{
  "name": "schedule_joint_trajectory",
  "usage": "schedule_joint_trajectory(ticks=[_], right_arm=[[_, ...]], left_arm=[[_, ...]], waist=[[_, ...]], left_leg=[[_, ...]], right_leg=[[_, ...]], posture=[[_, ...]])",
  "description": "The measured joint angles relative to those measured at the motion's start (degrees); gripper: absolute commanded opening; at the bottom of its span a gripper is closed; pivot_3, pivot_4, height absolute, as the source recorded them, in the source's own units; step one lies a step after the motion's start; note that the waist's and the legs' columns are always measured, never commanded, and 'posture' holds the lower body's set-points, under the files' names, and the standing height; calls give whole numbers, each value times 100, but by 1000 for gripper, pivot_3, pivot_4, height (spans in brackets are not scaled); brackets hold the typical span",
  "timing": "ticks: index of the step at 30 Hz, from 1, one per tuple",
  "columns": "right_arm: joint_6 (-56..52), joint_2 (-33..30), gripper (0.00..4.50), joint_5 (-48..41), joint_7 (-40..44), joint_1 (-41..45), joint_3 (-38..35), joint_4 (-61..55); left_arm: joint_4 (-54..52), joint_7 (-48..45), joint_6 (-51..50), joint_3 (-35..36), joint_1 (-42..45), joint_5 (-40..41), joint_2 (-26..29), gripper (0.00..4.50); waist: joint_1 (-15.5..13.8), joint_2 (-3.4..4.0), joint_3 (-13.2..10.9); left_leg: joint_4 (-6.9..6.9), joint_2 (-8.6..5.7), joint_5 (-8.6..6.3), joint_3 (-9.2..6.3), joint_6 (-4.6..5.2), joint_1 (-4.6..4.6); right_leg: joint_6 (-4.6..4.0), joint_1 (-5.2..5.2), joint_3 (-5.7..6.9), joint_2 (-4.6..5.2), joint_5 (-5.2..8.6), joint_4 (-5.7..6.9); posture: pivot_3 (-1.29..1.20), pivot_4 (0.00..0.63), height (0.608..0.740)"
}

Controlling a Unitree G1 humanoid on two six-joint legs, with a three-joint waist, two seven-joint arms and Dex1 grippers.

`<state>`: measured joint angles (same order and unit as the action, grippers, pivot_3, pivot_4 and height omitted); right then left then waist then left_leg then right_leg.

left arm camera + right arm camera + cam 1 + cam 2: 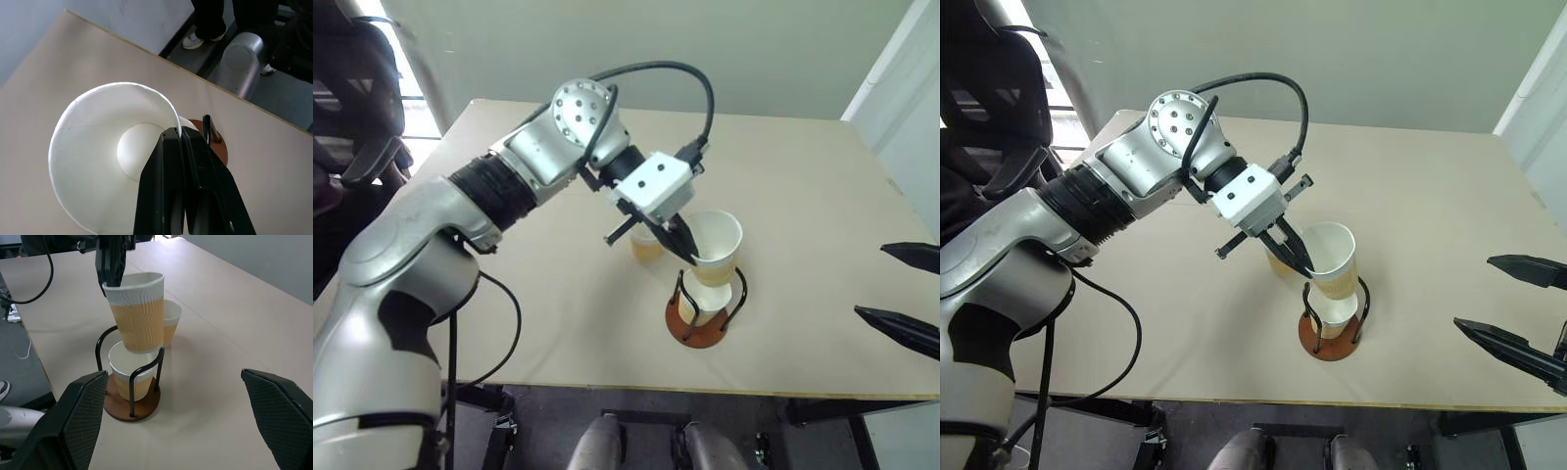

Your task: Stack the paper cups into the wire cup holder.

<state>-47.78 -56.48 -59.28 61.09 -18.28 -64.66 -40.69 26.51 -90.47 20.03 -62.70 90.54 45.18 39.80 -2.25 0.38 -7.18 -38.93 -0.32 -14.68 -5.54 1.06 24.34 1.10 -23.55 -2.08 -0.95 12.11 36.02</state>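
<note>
Paper cup (139,316), pinched at its rim by the left tool (690,253), hung tilted over the holder (131,404) near the desk's (803,176) front edge; levelling advised. Right tool (1518,313) stood wide.

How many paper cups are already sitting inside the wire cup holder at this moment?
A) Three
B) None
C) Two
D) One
D: one paper cup sits between the loops of the wire cup holder; a second cup is pinched at its rim by the left gripper above it, and a third cup stands on the table behind.
</note>
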Motion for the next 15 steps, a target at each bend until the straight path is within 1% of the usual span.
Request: schedule_joint_trajectory(ticks=[10,15], right_arm=[[69,0,4500,-19,-168,-10,7,-13],[104,6,4500,-38,-241,-15,48,-42]], left_arm=[[-365,-1,2,-285,15,82,154,17],[-201,-2,31,-326,14,-65,44,17]], waist=[[0,0,0],[-1,0,0]], left_leg=[[-15,-1,-1,0,4,0],[-19,-2,-1,0,5,2]], right_leg=[[5,6,0,0,0,2],[6,7,0,1,-1,1]], posture=[[0,150,740],[0,150,740]])
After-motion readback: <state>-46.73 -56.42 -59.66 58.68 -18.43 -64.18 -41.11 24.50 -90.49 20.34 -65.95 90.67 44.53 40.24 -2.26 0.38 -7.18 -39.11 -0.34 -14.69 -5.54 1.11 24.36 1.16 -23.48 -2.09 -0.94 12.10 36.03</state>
